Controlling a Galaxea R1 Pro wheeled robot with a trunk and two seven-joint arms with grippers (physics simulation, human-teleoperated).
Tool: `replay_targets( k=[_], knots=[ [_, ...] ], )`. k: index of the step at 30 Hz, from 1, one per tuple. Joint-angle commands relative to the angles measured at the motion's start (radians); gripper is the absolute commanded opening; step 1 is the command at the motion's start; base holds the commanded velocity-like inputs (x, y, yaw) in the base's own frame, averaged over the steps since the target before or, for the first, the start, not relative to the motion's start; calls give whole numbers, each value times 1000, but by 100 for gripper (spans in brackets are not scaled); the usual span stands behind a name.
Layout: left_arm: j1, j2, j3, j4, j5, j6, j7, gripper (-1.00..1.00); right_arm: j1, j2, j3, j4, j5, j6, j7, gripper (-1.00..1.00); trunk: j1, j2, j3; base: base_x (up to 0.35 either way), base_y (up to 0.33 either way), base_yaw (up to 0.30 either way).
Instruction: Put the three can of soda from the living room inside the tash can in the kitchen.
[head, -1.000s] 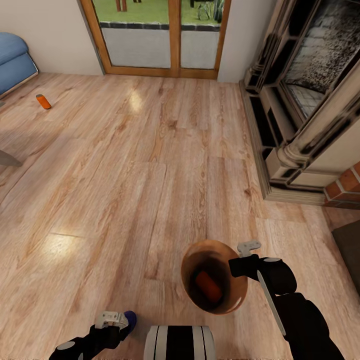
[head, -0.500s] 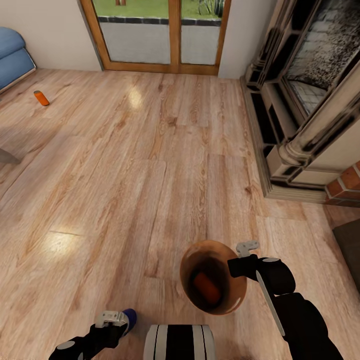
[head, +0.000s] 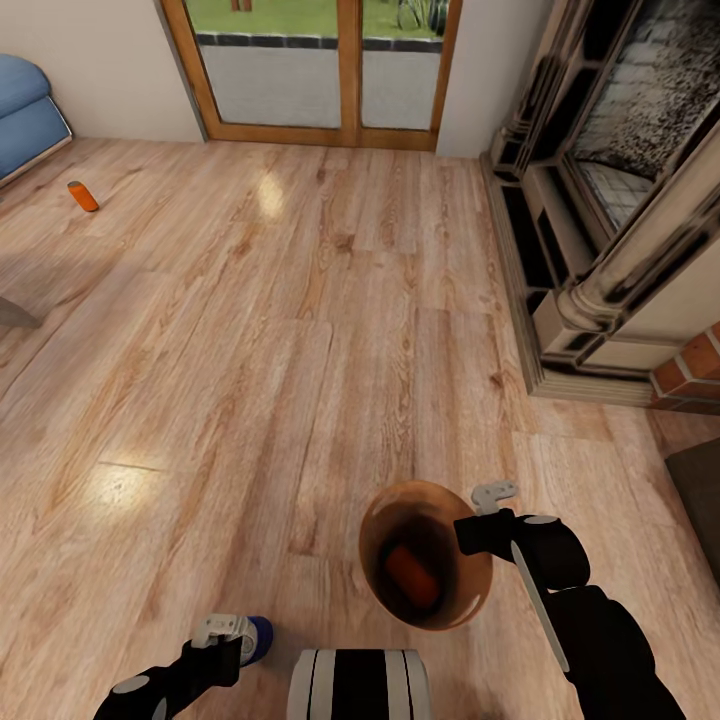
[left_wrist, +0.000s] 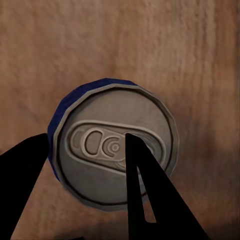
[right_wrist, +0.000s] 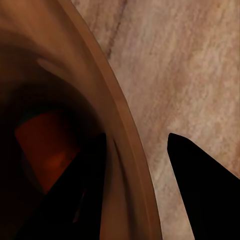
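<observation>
While the whole floor view slid a bit a second ago, that looks like the camera moving, and for the last half second it's barely budged, so my guess is the robot has pretty much stopped rolling. The left pincer (head: 232, 637) has drifted slightly higher in the head view, nothing else really.

Left pincer is clamped on the blue can (left_wrist: 112, 147): one finger sits against its side, the other lies across the silver top, so it's held, not loose.

Right pincer (head: 478, 515) is pinching the bin (head: 425, 567) by its rim (right_wrist: 127, 130), one finger (right_wrist: 75, 190) inside the copper wall, the other outside over the floor (head: 300, 320). Jaws only a little apart, just the rim's thickness.

One orange can (head: 411, 576) already lies in the bin. Second orange can (head: 83, 196) is on the floor far off, near the sofa (head: 25, 110). So one's in, one's in hand, one's left to fetch.
</observation>
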Motion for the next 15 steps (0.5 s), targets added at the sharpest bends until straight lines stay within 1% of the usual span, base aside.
replay_targets(
  k=[1, 9, 15],
  knots=[
    [0, 0, 2, 14, -24, -6, 7, -100, -1, 0, 1, 0, -20, 2, -1, -100, 0, 0, 0, 0, 0, 0],
    [0, -1, 1, 18, -24, -6, 7, -100, 0, 0, 1, 0, -20, 2, -1, -100, 0, 0, 0, 0, 0, 0],
    [0, -1, 1, 19, -24, -6, 7, -100, 0, 2, 1, 0, -20, 2, -1, -100, -3, 1, 23, 0, 0, 0]
  ],
)
